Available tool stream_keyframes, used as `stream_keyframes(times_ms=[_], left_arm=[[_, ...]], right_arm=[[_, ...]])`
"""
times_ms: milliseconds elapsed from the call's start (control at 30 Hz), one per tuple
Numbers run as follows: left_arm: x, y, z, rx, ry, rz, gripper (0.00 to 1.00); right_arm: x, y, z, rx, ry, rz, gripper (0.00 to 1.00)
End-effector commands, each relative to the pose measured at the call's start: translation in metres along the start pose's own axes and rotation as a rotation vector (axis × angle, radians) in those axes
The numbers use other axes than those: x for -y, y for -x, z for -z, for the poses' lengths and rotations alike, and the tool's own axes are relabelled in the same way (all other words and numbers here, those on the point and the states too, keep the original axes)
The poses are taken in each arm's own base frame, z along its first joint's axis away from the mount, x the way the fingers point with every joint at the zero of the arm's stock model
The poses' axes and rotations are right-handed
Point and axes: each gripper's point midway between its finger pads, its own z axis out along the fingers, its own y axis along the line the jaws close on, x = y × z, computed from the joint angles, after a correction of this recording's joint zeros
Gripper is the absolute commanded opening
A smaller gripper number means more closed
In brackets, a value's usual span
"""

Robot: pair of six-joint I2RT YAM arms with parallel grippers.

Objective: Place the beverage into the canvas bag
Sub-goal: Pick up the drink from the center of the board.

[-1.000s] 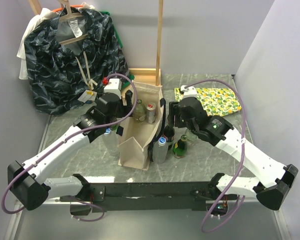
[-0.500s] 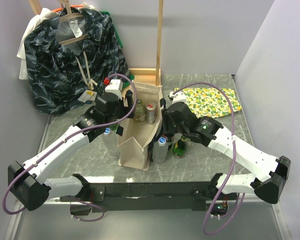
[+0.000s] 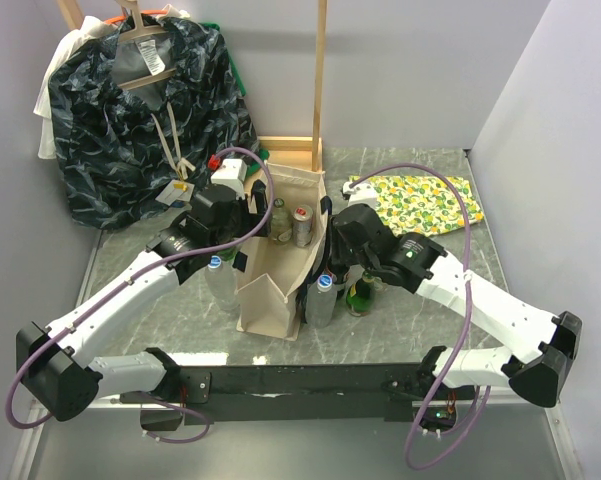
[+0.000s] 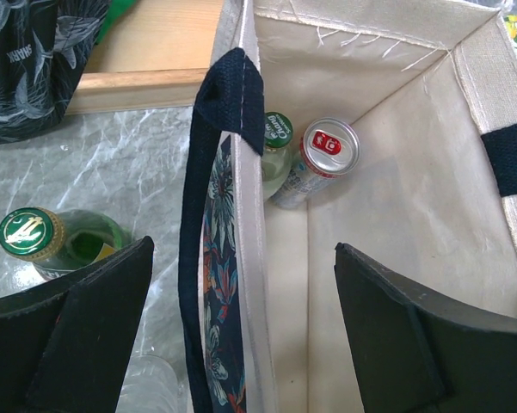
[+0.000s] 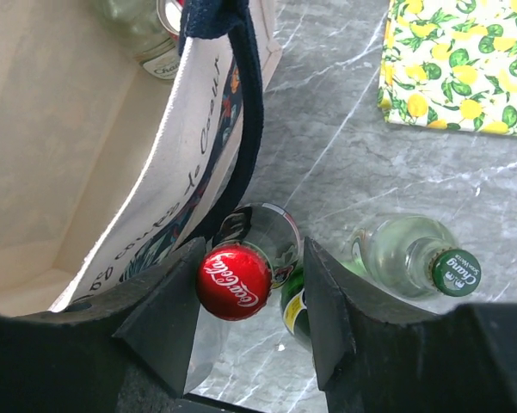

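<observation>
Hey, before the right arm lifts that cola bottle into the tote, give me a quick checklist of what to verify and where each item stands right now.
1. The cola bottle sits between the fingers of the right hand: ok.
2. The right hand is closed firmly on it: not ok; it is still closing.
3. The canvas bag has an open mouth, with room left beside the can and green-capped bottle in its far corner: ok.
4. The left hand is pinching the bag wall to steady it: not ok; its fingers straddle the wall, wide apart.
5. The strap is clear of the cola bottle: not ok; it hangs right beside the bottle, possibly touching.
</observation>
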Motion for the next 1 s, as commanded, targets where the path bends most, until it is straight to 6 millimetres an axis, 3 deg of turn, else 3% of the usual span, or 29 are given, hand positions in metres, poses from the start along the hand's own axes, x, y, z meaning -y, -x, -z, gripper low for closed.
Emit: stream_keyframes(times_ms=[0,233,300,467,967], left_arm=[[0.008,0.016,0.002,0.046,-0.035,0.026,0.91],[0.008,0.017,0.005,0.054,-0.035,0.028,0.91],[0.007,0.019,0.005,0.057,-0.033,0.029,0.91],[0.006,0.019,0.007,0.06,-0.029,0.031,0.91],[0.007,0.019,0.006,0.061,-0.035,0.031,0.91]], right_arm=[[-0.001,0.009,-0.001,0.032,-0.014,-0.011,0.55],[-0.006,0.009,-0.006,0.03,-0.001,-0.013,0.52],[-0.008,0.01,-0.007,0.029,0.001,-0.015,0.45],[-0.008,0.011,-0.006,0.027,-0.002,-0.013,0.02],[-0.006,0.021,0.001,0.07,0.0,-0.039,0.0]])
